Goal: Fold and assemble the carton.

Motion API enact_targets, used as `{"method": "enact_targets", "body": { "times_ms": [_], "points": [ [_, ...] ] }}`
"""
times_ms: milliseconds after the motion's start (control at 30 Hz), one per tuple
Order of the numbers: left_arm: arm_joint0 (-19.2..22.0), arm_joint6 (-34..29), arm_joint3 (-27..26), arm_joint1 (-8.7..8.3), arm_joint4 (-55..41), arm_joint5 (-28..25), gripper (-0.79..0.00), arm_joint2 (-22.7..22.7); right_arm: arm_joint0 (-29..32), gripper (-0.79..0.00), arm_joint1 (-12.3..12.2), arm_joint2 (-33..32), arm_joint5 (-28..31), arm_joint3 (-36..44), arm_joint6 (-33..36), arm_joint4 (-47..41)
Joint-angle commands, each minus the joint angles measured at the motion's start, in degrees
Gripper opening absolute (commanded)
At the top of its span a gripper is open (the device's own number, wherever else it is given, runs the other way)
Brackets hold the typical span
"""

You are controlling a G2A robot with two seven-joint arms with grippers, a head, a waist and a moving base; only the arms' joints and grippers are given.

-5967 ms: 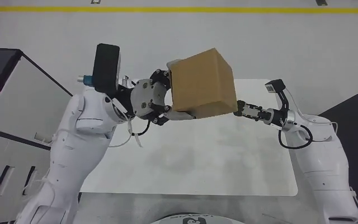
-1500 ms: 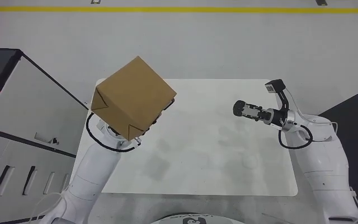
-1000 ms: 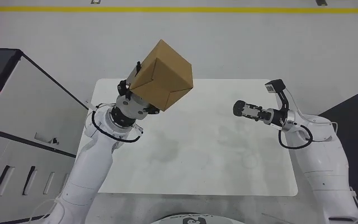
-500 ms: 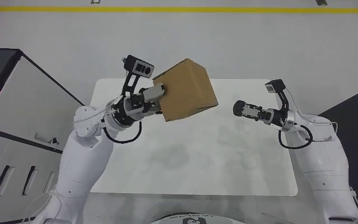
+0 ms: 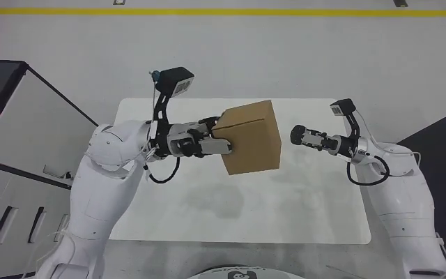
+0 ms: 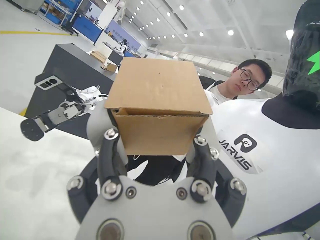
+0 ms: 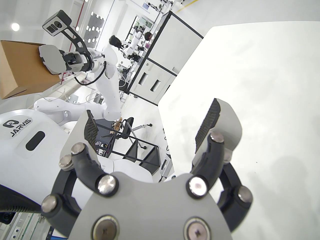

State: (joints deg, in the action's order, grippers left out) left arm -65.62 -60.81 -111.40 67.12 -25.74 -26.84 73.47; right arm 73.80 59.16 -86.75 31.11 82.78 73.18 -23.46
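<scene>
Carton (image 5: 252, 137) hangs in the air over the table (image 5: 279, 202), above its far middle part and touching nothing but the left gripper (image 5: 219, 136).

The table is a white slab with rounded corners.

The carton is plain brown cardboard, folded up into a closed box and tilted a little in the top view, with a crease line running across its upper face. In the left wrist view (image 6: 157, 93) one panel overhangs the face nearest the camera and leaves a thin dark slit at one corner.

The left gripper (image 6: 153, 126) is spread to the width of the box and clamps it, one white finger (image 6: 100, 123) pressed on each of two opposite walls at the end nearest the wrist.

The right gripper (image 5: 298, 134) hovers above the table's right part, pointing at the carton, near it but apart. In its own wrist view (image 7: 152, 118) its jaws stand wide apart with nothing between the ribbed pads (image 7: 211, 118).
</scene>
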Motion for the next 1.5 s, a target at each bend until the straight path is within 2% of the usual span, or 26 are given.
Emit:
{"method": "enact_targets", "body": {
  "times_ms": [0, 133, 433, 567, 667, 933, 967, 1100, 1267, 1467],
  "points": [
    [0.17, 1.63, 0.23, 0.02, 3.33, -4.28, -0.785, 0.58, 0.00, 0.000, 0.00, 0.00, 0.00, 0.00, 0.00, 0.00],
    [2.33, 3.23, 1.09, -0.01, 12.94, -16.98, -0.785, 2.71, 0.00, 0.000, 0.00, 0.00, 0.00, 0.00, 0.00, 0.00],
    [5.06, 14.53, -0.51, -0.63, 36.69, -31.16, -0.785, 5.06, 0.00, 0.000, 0.00, 0.00, 0.00, 0.00, 0.00, 0.00],
    [6.83, 19.02, -4.10, -0.65, 45.35, -31.16, -0.785, 6.01, 0.00, 0.000, 0.00, 0.00, 0.00, 0.00, 0.00, 0.00],
    [7.28, 25.89, -5.67, -0.62, 51.37, -31.16, -0.785, 6.88, 0.00, 0.000, 0.00, 0.00, 0.00, 0.00, 0.00, 0.00],
    [7.44, 25.11, -6.35, -0.68, 52.49, -31.16, -0.785, 6.80, 0.00, 0.000, 0.00, 0.00, 0.00, 0.00, 0.00, 0.00],
    [8.01, 22.46, -8.67, -0.96, 57.32, -31.16, -0.785, 6.71, 0.00, 0.000, 0.00, 0.00, 0.00, 0.00, 0.00, 0.00],
    [8.03, 28.07, -10.08, -1.28, 67.96, -31.16, -0.785, 7.54, 0.00, 0.000, 0.00, 0.00, 0.00, 0.00, 0.00, 0.00],
    [7.94, 41.93, -7.98, -2.06, 82.41, -31.16, -0.785, 6.82, 0.00, 0.000, 0.00, 0.00, 0.00, 0.00, 0.00, 0.00],
    [8.24, 64.27, -5.83, -3.43, 97.11, -31.16, -0.785, 5.83, 0.00, 0.000, 0.00, 0.00, 0.00, 0.00, 0.00, 0.00]
  ]
}}
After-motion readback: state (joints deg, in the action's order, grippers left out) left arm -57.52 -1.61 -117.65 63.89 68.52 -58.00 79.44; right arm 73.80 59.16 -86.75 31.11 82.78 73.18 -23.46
